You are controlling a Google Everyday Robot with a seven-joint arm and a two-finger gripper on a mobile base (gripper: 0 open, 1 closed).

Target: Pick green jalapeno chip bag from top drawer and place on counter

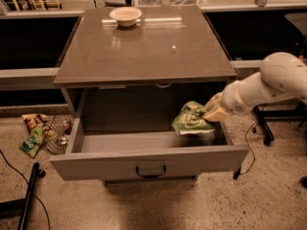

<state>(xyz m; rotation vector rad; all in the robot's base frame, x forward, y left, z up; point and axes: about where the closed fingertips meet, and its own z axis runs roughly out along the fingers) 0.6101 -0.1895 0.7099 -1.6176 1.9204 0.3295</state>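
Observation:
The top drawer (144, 162) stands pulled open under the counter (144, 47). The green jalapeno chip bag (191, 120) hangs lifted above the right side of the drawer's floor, near the right wall. My gripper (213, 110) reaches in from the right on a white arm and is shut on the bag's right edge. The bag hangs down and left from the fingers.
A pale bowl (125, 16) sits at the back of the counter. On the floor at the left lie snack wrappers, a small green-and-white packet (32, 141) and a wire basket (56, 134). A black pole (26, 195) lies at lower left. A dark stand base (264, 128) is at the right.

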